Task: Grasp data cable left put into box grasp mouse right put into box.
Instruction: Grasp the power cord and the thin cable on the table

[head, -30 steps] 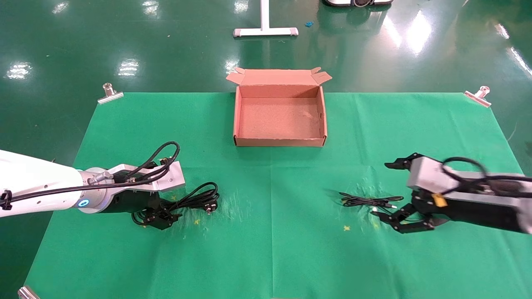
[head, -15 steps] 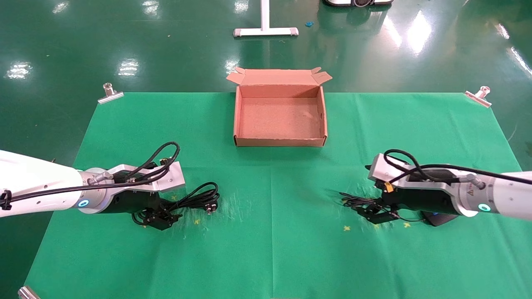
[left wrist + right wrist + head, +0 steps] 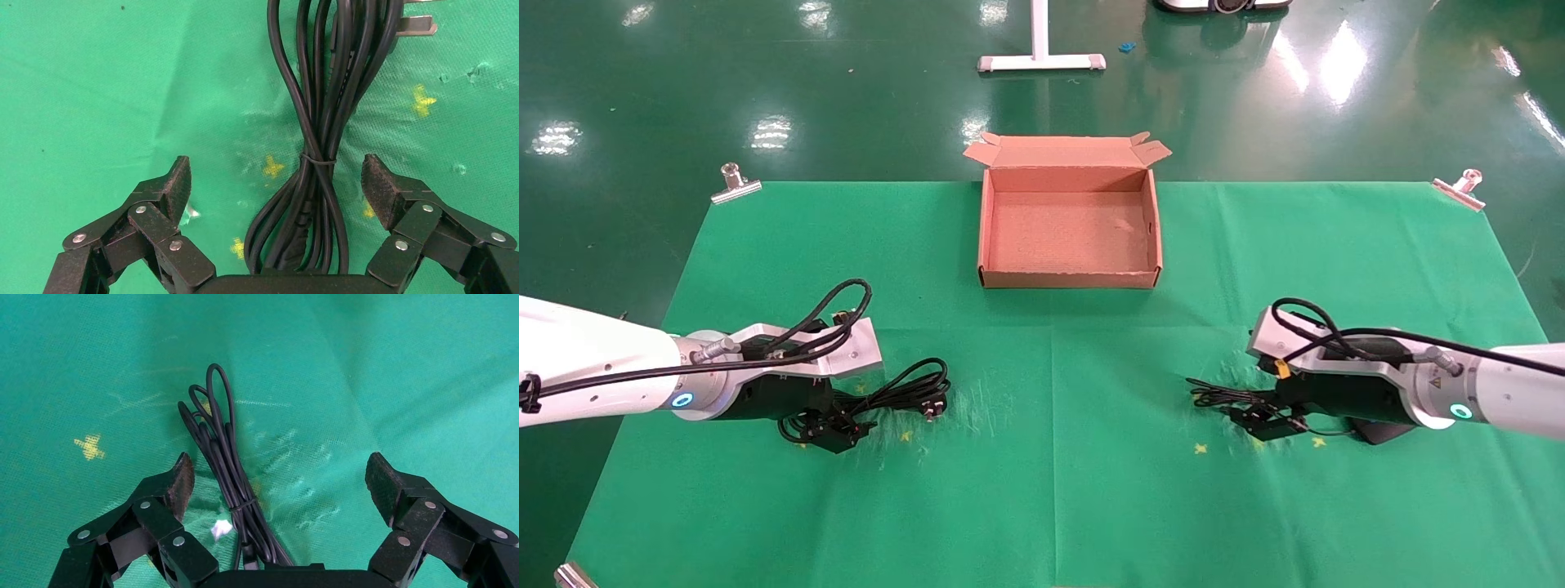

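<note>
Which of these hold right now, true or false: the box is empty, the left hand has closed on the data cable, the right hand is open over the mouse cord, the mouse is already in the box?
1. The box is empty. True.
2. The left hand has closed on the data cable. False: its fingers stand open on either side of the bundle.
3. The right hand is open over the mouse cord. True.
4. The mouse is in the box. False: it lies on the green cloth under the right arm.
</note>
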{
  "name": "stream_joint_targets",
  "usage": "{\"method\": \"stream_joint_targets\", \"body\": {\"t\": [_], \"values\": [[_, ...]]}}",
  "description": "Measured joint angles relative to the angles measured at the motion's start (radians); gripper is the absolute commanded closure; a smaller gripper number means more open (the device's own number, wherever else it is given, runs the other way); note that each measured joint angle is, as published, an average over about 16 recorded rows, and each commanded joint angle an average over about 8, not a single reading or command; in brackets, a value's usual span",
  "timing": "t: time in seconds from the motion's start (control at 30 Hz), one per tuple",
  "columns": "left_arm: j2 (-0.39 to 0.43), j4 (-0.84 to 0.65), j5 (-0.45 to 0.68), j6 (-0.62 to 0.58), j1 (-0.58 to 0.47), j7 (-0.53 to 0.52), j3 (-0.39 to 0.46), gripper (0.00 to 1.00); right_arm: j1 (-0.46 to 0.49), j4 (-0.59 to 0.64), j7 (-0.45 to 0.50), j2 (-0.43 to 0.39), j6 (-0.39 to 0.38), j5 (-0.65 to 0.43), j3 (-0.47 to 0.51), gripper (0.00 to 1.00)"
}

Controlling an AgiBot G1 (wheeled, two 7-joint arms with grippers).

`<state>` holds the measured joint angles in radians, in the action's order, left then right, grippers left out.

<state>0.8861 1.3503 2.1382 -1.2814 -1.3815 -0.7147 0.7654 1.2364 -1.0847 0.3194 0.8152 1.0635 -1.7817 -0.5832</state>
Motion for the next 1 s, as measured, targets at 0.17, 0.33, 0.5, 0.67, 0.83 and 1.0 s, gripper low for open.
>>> {"method": "stream_joint_targets", "body": {"t": [0.17,0.33,0.5,0.67,0.83,1.0], "values": [[0.0,0.0,0.0,0.0,0.0,0.0,0.0,1.0,0.0,0.0,0.0,0.0,-0.002,-0.002,0.0,1.0],[0.0,0.0,0.0,0.0,0.0,0.0,0.0,1.0,-0.001,-0.002,-0.001,-0.001,0.001,0.004,0.001,1.0],[0.0,0.0,-0.001,0.0,0.0,0.0,0.0,1.0,-0.001,-0.003,-0.002,-0.002,0.004,0.008,0.003,1.0],[0.0,0.0,-0.002,0.0,0.0,0.0,0.0,1.0,-0.001,-0.003,-0.002,-0.002,0.005,0.01,0.003,1.0],[0.0,0.0,-0.004,0.0,0.0,0.0,0.0,1.0,-0.002,-0.004,-0.003,-0.002,0.007,0.012,0.004,1.0],[0.0,0.0,-0.005,0.0,0.0,0.0,0.0,1.0,-0.002,-0.004,-0.003,-0.003,0.007,0.013,0.004,1.0]]}}
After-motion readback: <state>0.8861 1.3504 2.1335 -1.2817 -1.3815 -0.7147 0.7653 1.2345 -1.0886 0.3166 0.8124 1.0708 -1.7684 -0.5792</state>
